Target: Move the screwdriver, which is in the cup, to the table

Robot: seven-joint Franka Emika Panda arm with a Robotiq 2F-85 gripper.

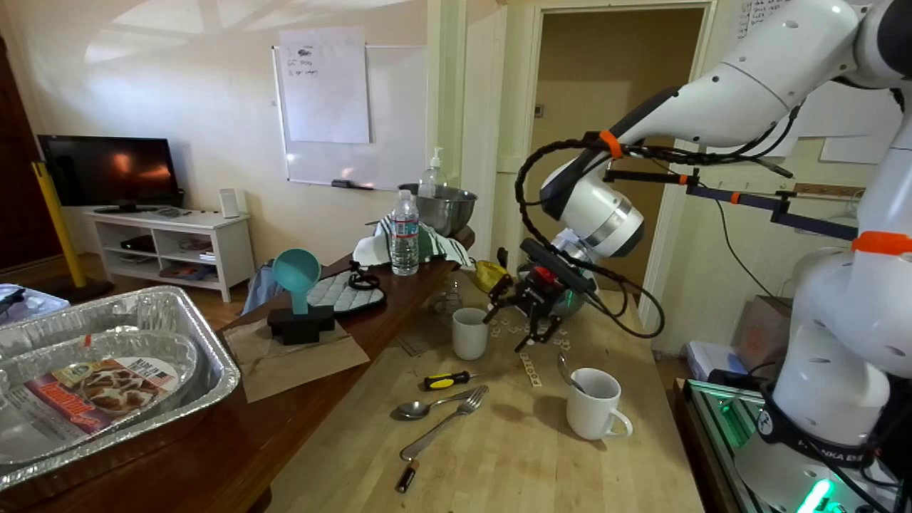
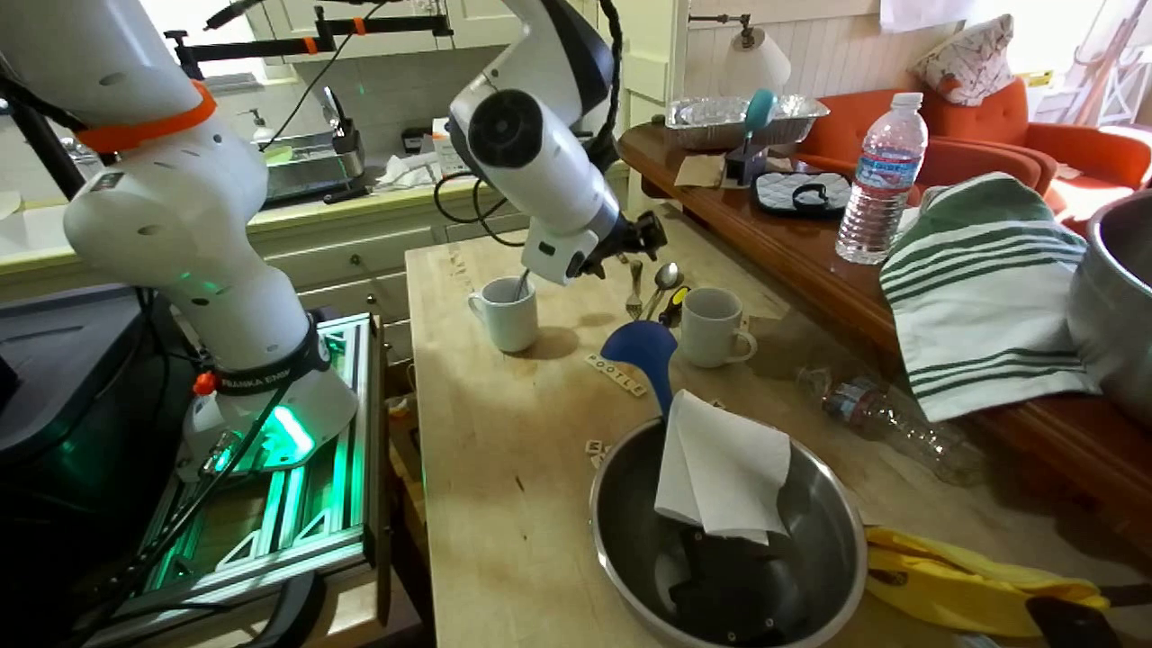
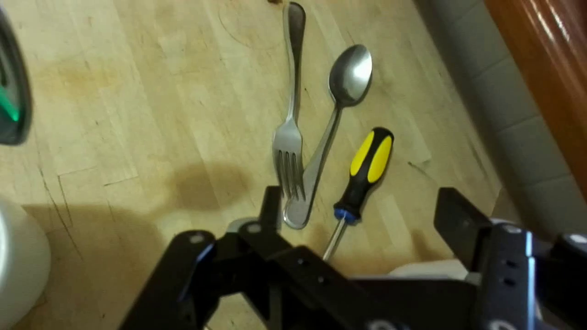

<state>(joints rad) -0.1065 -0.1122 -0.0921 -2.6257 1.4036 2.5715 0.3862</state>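
The screwdriver with a yellow-and-black handle (image 1: 449,380) lies flat on the wooden table (image 1: 541,470). In the wrist view the screwdriver (image 3: 370,158) is below and between the open fingers, its shaft partly hidden by the left finger. It is partly hidden by a mug in an exterior view (image 2: 673,308). The cup, a white mug with a side handle (image 1: 593,420), stands upright with a thin metal utensil leaning in it. It also shows in an exterior view (image 2: 507,315) and at the wrist view's left edge (image 3: 23,261). My gripper (image 1: 506,332) is open and empty, above the table.
A fork (image 3: 288,137) and a spoon (image 3: 351,75) lie beside the screwdriver. Another white cup (image 1: 470,335) stands close to it. Letter tiles (image 2: 616,376) lie near a metal bowl (image 2: 621,576) holding a blue ladle. A raised dark counter (image 2: 792,234) borders the table.
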